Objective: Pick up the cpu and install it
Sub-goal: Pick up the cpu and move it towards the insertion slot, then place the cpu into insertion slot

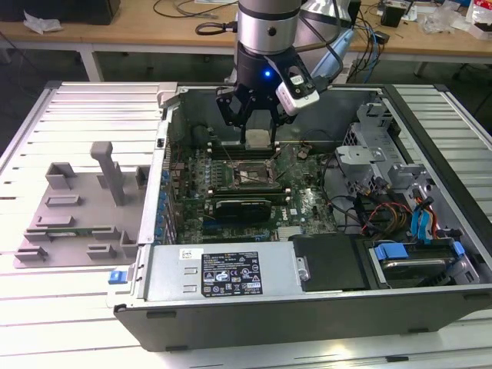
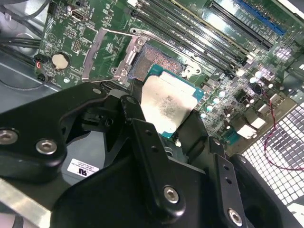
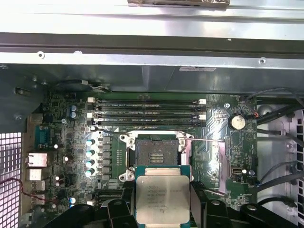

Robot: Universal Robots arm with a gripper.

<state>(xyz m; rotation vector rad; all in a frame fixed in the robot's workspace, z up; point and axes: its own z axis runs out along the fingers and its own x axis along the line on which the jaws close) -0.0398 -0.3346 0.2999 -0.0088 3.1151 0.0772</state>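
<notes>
Cpu (image 3: 162,198), a small flat square silvery-topped chip, is gripped level between the closed black tool (image 1: 258,137); the open black motherboard socket (image 3: 156,153) lies below the tool, slightly offset.

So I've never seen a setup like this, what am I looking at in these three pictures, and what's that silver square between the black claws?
This is a robot arm working over an open computer case. One picture looks on from outside; the other two come from cameras riding on the arm's wrist. The gripper is shut on the cpu, that silver square, held over the green motherboard near its open socket. A grey tray lies beside the case, on the exterior view's left.
</notes>
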